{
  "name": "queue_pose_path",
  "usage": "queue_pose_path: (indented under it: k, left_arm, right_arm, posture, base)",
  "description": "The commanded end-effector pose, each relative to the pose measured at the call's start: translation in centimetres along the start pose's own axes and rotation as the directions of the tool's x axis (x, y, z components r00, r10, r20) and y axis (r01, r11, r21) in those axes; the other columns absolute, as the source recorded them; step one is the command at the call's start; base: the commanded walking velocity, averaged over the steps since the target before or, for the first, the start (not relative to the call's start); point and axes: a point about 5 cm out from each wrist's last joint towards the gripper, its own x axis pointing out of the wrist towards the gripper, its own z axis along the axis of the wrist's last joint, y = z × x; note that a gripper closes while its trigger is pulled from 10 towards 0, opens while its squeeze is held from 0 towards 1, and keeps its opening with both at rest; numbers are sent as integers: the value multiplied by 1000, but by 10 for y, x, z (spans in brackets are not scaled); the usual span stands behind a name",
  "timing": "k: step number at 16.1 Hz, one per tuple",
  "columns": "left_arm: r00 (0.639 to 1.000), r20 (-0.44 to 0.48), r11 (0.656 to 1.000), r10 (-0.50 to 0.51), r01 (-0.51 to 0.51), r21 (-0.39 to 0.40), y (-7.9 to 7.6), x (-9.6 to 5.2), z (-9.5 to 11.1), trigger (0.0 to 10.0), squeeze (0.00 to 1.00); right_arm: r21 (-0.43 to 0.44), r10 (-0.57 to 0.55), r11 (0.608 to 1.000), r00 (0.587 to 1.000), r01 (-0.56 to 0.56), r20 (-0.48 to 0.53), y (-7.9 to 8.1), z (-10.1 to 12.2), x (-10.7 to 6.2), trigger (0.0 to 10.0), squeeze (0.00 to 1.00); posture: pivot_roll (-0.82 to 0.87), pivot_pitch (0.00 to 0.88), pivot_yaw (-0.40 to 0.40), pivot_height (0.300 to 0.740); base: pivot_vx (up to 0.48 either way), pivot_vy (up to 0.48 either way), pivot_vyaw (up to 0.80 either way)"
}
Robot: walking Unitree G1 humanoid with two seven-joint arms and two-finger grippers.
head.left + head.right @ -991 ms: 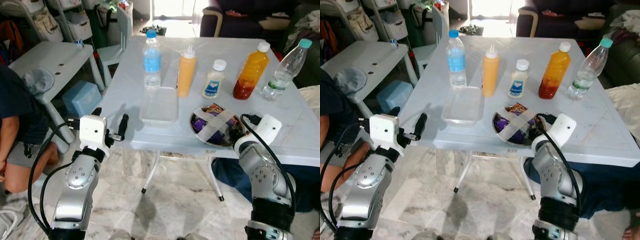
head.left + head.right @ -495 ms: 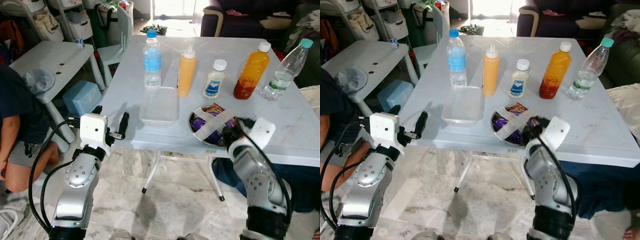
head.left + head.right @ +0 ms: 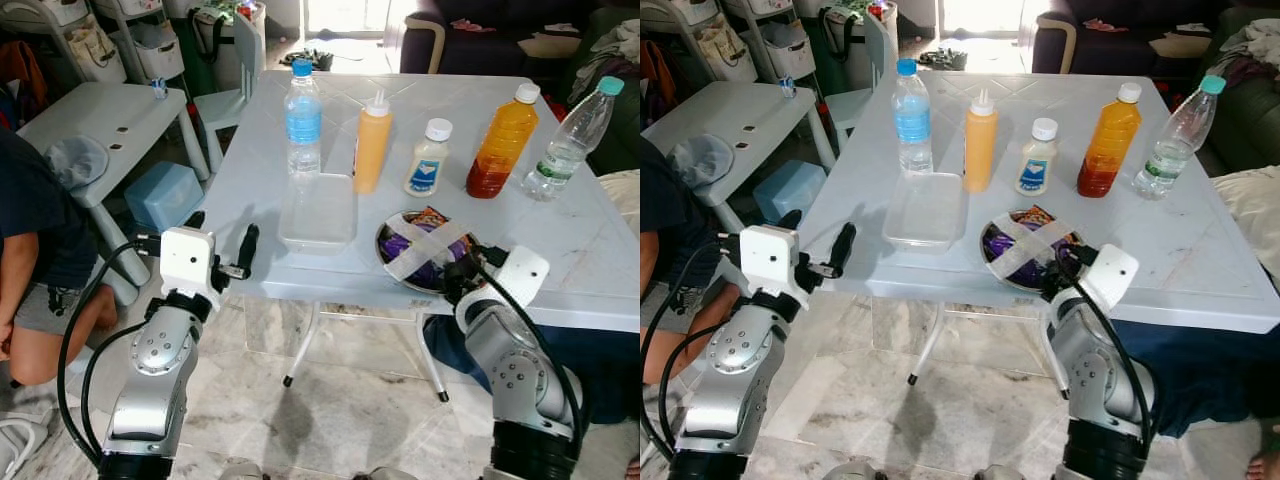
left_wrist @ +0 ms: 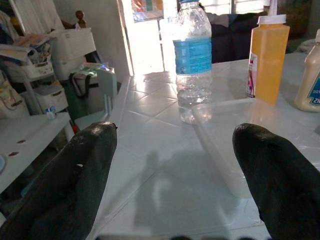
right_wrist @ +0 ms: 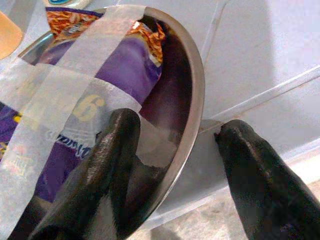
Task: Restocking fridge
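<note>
The right arm is bending up from below the near edge of the tabletop, its right tool spread wide and straddling the near rim of the metal bowl: one finger is lying inside on the taped purple snack packets, the other hanging outside the rim over the tabletop edge. A partial "6" is showing on a packet; nothing else is readable. The bowl is sitting at the near edge, at about 4 o'clock from the clear container. The left tool is hovering wide open and empty by the tabletop's near left corner, pointing toward the water bottle with its blue label.
</note>
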Motion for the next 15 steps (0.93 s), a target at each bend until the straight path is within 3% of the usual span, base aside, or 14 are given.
queue_pose_path:
  k: [1, 6, 9, 15]
  left_arm:
    - [1000, 6, 1000, -6, 6, 11, -1, 2, 2, 10000, 0]
    - [1000, 4, 1000, -4, 4, 16, 1, 1, 2, 10000, 0]
    - [1000, 6, 1000, -3, 3, 16, 1, 1, 3, 10000, 0]
    - [1000, 6, 1000, -2, 2, 17, 1, 1, 3, 10000, 0]
  right_arm:
    - [20, -3, 1000, 1000, 4, -20, -1, -2, 4, 0, 0]
    - [70, -42, 997, 999, 43, -16, -15, 19, 25, 0, 0]
    - [156, -85, 984, 996, 85, -10, -23, 29, 35, 0, 0]
    - [195, -73, 977, 995, 85, -71, -22, 22, 39, 0, 0]
  posture:
    - [53, 22, 16, 740]
    - [62, 21, 14, 740]
    - [65, 26, 17, 740]
    - [64, 25, 16, 740]
  base:
    - [0, 0, 0]
    - [0, 0, 0]
    - [0, 0, 0]
    - [0, 0, 0]
